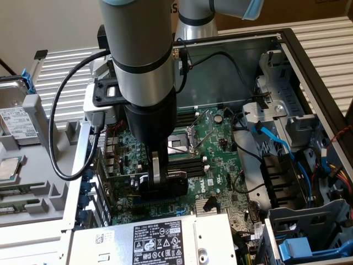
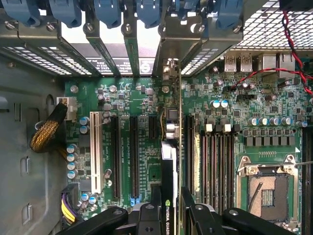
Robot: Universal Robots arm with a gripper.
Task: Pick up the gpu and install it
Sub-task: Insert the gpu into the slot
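Exterior view, left to right: grey drive trays [image 1: 22,143], then the arm with its pincer [image 1: 160,176] lowered over the green motherboard [image 1: 215,165] inside the open case [image 1: 309,72]. Wrist view adds detail: the pincer [image 2: 170,208] pinches the gpu [image 2: 168,176] edge-on, standing upright above the expansion slots [image 2: 134,156]; its lower edge is hidden.

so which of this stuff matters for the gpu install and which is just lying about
In the job: gpu, held edge-on by the pincer; motherboard with its slots.

Just lying about: power supply, hard drive, blue cable.
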